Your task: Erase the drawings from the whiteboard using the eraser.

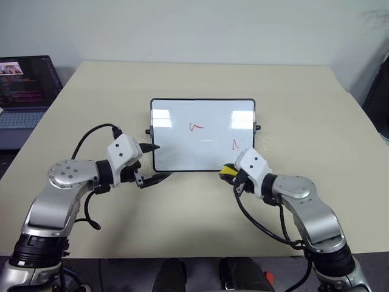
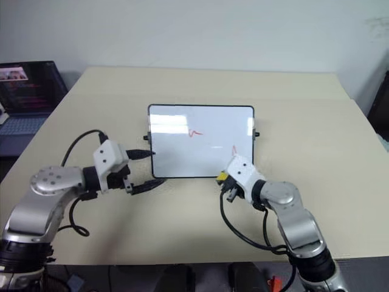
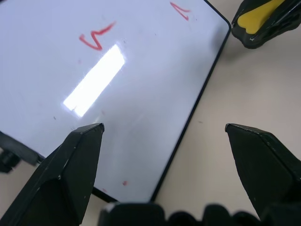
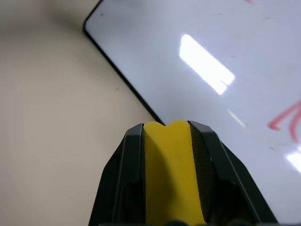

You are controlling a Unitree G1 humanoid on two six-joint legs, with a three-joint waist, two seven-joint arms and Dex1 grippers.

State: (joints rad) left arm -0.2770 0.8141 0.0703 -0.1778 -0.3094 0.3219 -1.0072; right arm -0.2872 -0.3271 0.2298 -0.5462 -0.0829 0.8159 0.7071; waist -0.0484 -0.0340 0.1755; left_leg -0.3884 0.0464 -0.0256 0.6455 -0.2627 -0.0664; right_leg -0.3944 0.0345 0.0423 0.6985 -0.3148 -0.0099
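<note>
Whiteboard (image 1: 203, 137) lies flat on the bench (image 1: 304, 109), long axis left-right. My right tool (image 1: 229, 171) clamps the eraser (image 1: 228, 170) at its near right corner; my left tool (image 1: 153, 163) gapes at its near left corner.

The room is evenly and fairly brightly lit from overhead. Long ceiling lamps glare off my glossy whiteboard (image 1: 203, 135) as pale bars toward its far edge, at 12 o'clock from me, and as one sharp white streak under my left wrist. My arms throw only faint, soft shadows on the beige table (image 1: 292, 91). My own black fingers (image 3: 70, 174) loom close and soft-edged; the yellow eraser (image 4: 171, 174) is fairly sharp. The laptop (image 1: 27, 91) screen glows at 10 o'clock.
</note>
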